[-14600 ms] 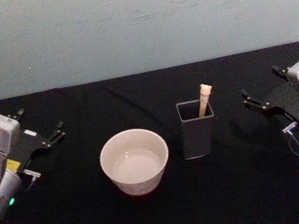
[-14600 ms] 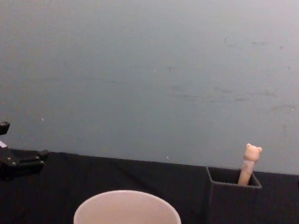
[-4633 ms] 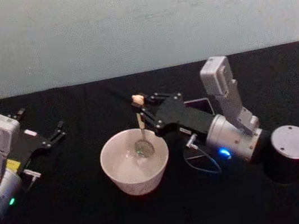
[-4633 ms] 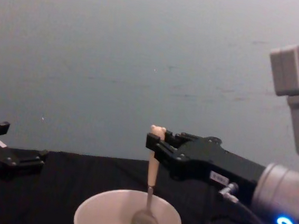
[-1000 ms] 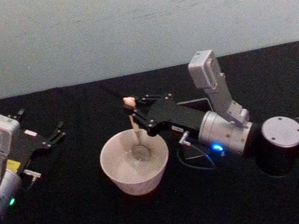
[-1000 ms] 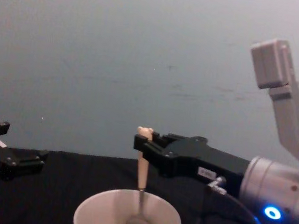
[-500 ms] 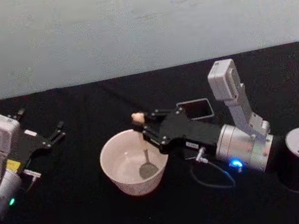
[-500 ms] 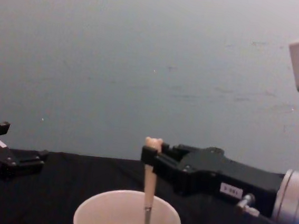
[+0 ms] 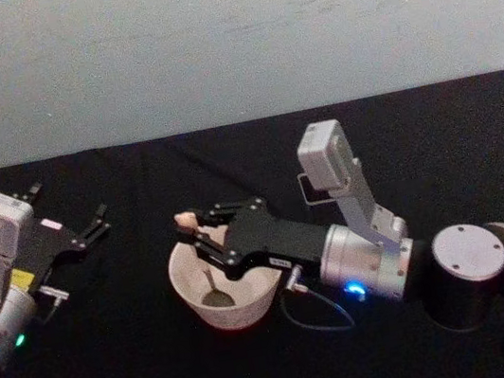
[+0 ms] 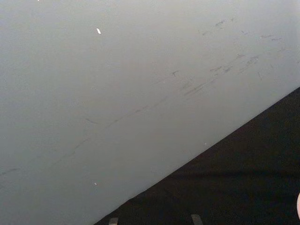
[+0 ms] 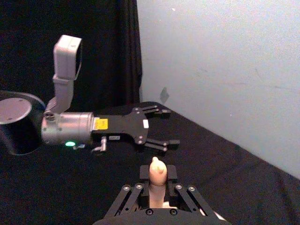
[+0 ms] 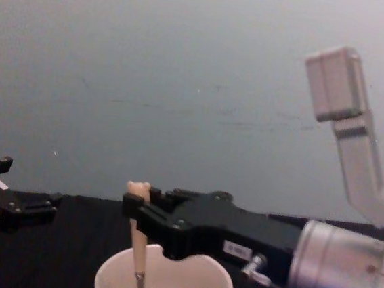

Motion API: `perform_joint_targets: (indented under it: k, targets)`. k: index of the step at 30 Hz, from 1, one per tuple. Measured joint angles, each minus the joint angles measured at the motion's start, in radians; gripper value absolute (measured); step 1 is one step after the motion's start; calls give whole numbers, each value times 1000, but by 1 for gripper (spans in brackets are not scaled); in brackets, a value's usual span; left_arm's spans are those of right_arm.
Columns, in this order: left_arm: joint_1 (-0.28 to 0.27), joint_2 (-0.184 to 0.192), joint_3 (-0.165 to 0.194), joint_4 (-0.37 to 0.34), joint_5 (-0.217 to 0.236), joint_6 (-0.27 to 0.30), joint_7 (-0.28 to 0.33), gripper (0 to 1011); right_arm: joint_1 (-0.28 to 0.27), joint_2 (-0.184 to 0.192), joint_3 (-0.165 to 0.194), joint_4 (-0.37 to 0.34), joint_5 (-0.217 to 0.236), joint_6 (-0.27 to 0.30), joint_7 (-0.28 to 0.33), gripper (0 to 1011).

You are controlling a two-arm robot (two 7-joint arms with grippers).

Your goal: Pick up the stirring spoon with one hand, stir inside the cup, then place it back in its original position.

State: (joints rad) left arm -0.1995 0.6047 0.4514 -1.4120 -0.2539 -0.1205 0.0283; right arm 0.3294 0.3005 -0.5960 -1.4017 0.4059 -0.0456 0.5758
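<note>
Stirring spoon [image 9: 217, 298] handle partly behind right claw [image 9: 200, 236]

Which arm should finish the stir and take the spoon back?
Right. The right gripper is shut on the stirring spoon, whose bowl is inside the cup. The left gripper sits open off to the side, apart from both.

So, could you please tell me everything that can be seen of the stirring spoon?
The stirring spoon has a cream-beige handle topped by a tiny bear head, a thin metal neck and a round metal bowl. It stands nearly upright, slightly tilted, with its bowl down inside the cup, toward the cup's left side. The right end effector is shut on the handle just below the bear head. Whether the bowl touches the cup's bottom cannot be told.
</note>
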Motion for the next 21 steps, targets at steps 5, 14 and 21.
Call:
perform_joint_targets:
  k: [5,14,21]
  targets:
    - [0,0,0,0,0,0,0,1001,38,-37,-2,57,-21,-17,-25,214]
    - [0,0,0,0,0,0,0,1001,60,-58,29,109,-41,-18,-69,214]
    - [0,0,0,0,0,0,0,1001,28,-39,68,63,-22,15,-87,214]
